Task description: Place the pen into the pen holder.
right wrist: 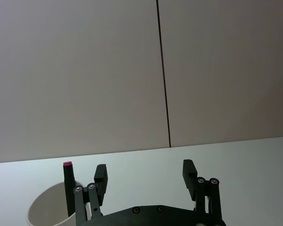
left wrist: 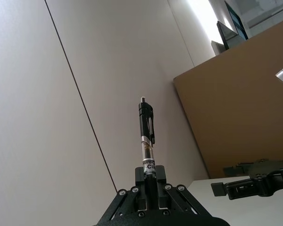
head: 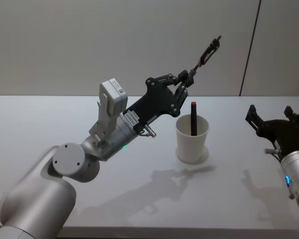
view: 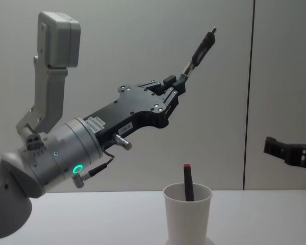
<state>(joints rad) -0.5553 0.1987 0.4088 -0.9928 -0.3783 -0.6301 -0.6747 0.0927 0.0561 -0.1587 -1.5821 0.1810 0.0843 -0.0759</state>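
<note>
My left gripper (head: 186, 79) (view: 177, 83) (left wrist: 150, 178) is raised above the table, shut on a black pen (head: 205, 54) (view: 199, 48) (left wrist: 146, 129) that points up and away from its tips. The pen holder, a white paper cup (head: 192, 139) (view: 187, 214) (right wrist: 47, 209), stands on the table below and slightly right of that gripper. A dark marker with a red cap (head: 194, 118) (view: 187, 188) (right wrist: 68, 186) leans inside the cup. My right gripper (head: 275, 116) (right wrist: 145, 174) hovers open to the right of the cup, with nothing between its fingers.
The white table (head: 50, 129) stretches wide around the cup. A plain wall with a dark vertical seam (head: 251, 47) stands behind it. A brown board (left wrist: 236, 122) shows in the left wrist view.
</note>
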